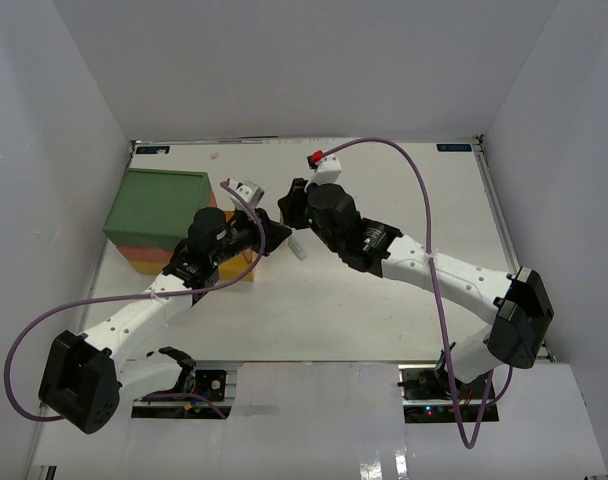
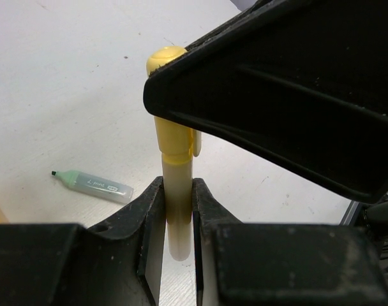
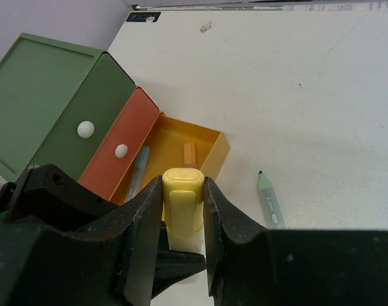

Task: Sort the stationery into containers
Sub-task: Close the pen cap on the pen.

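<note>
A yellow highlighter (image 2: 175, 159) is held between both grippers above the table. My left gripper (image 2: 178, 191) is shut on its pale barrel. My right gripper (image 3: 183, 191) is shut on its yellow cap (image 3: 183, 197). In the top view the two grippers meet (image 1: 279, 228) just right of the stacked containers (image 1: 159, 205). The stack is dark green (image 3: 41, 95) over red (image 3: 127, 137) over yellow. The yellow drawer (image 3: 223, 150) is pulled open and holds a blue pen (image 3: 138, 169) and a short orange piece (image 3: 190, 155).
A pale green highlighter with its tip bare (image 3: 270, 204) lies on the white table right of the open drawer; it also shows in the left wrist view (image 2: 92, 185) and the top view (image 1: 298, 247). White walls enclose the table on three sides.
</note>
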